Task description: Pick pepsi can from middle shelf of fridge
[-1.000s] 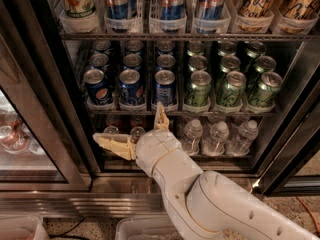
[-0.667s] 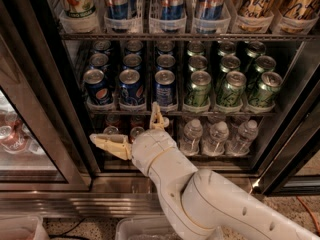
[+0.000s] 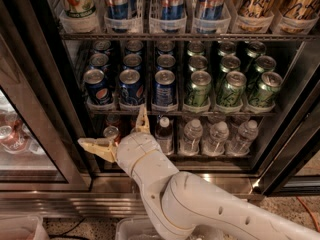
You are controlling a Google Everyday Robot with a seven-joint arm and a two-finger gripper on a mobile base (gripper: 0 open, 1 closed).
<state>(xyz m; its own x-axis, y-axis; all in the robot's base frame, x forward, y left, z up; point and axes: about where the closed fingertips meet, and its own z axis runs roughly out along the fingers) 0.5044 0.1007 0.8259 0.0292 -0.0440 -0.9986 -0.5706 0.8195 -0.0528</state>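
Note:
The fridge stands open in the camera view, with a black frame. Its middle shelf is a wire rack with lanes of short cans. Three lanes of dark-blue pepsi cans fill the left half; the front middle pepsi can has a silver top. Green cans fill the right half. My gripper is open and empty, just below the shelf's front edge, under the blue cans. One fingertip points up at the shelf edge; the other points left.
Tall slim cans stand on the rack above. Water bottles stand on the rack below, to the right of my gripper. A glass door is at the left, the steel base below, a clear bin on the floor.
My gripper has shifted a little to the left, staying open below the middle shelf. The cans have not moved.

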